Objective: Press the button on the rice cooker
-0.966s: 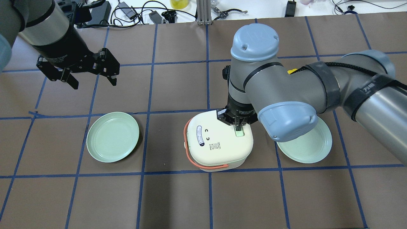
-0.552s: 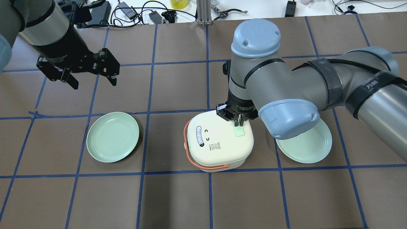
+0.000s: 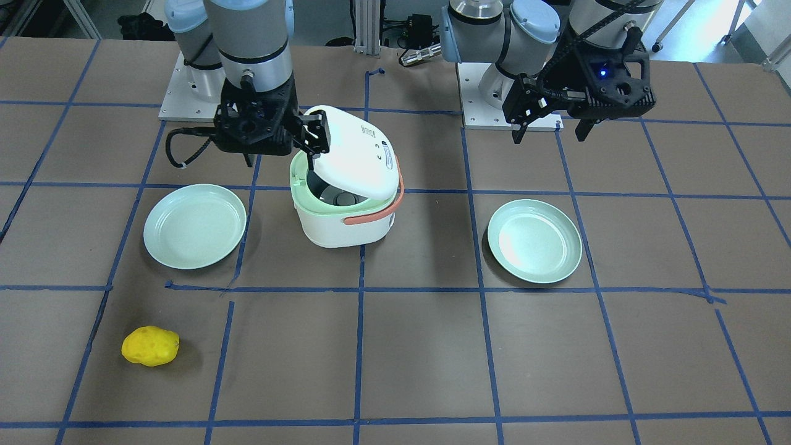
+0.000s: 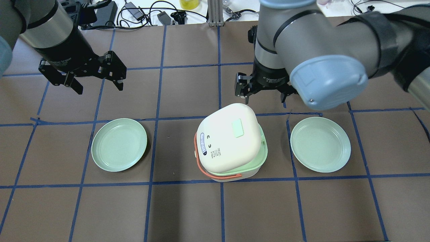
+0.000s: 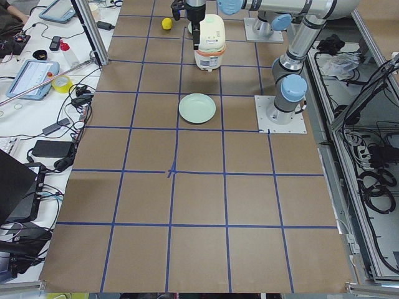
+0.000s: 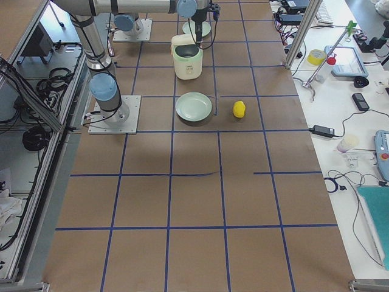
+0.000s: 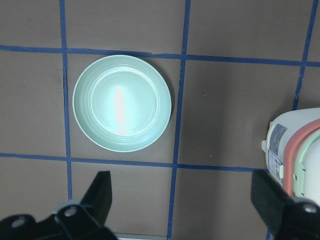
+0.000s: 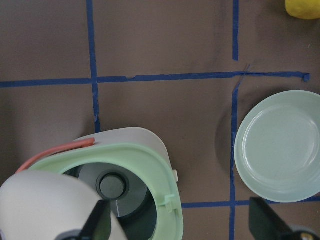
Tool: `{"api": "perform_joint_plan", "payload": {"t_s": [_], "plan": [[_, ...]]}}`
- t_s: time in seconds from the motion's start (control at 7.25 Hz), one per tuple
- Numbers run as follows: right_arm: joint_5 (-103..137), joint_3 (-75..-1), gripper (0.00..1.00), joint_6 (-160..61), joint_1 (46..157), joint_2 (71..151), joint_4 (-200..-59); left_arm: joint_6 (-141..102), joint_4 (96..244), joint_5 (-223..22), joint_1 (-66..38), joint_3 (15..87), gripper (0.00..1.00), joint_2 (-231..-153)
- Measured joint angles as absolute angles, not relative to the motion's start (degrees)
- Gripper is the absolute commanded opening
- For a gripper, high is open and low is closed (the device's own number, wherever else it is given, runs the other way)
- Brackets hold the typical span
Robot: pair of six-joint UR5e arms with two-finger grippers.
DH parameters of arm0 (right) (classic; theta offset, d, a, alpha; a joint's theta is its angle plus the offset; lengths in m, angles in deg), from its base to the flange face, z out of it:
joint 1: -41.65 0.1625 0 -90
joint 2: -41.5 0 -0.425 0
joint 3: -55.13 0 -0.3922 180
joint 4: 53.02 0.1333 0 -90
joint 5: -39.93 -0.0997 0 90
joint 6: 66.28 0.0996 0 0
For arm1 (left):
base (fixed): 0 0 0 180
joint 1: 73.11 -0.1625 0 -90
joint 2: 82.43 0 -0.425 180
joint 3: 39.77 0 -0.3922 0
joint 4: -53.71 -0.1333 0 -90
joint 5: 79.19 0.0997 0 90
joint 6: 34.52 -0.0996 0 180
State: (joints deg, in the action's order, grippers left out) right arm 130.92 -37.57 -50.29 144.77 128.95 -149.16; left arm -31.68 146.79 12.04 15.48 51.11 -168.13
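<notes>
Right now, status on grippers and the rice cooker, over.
Left gripper open, hovering aside. Right gripper open, above the rice cooker's far edge. Lid tilted up, inner pot showing. Nothing blocking; left plate, right plate sit apart.

Squat white rice cooker (image 4: 231, 143) with rounded corners, standing on the brown counter (image 4: 188, 208) at the centre of the overhead frame. Lid (image 3: 355, 154) popped open and tilted, low along its left edge in the overhead frame, lifted at the right, baring the pale green inner rim (image 4: 263, 155). Pale green rectangular button (image 4: 238, 128) on the lid's top, uncovered. Coral handle (image 4: 199, 164) lying around the body. Dark grey inner pot with a round hub (image 8: 114, 186) visible at lower left of the right wrist view
</notes>
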Motion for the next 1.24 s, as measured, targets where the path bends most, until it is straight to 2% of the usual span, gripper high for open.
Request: {"api": "perform_joint_plan", "payload": {"t_s": [0.41, 1.24], "plan": [[131.2, -32.6, 1.0, -53.6, 140.0, 129.0, -146.8, -31.7, 146.8, 12.0, 15.5, 51.1, 1.0, -168.1], [131.6, -32.1, 1.0, -54.2, 139.6, 128.9, -146.8, -31.7, 146.8, 12.0, 15.5, 51.1, 1.0, -168.1]]}}
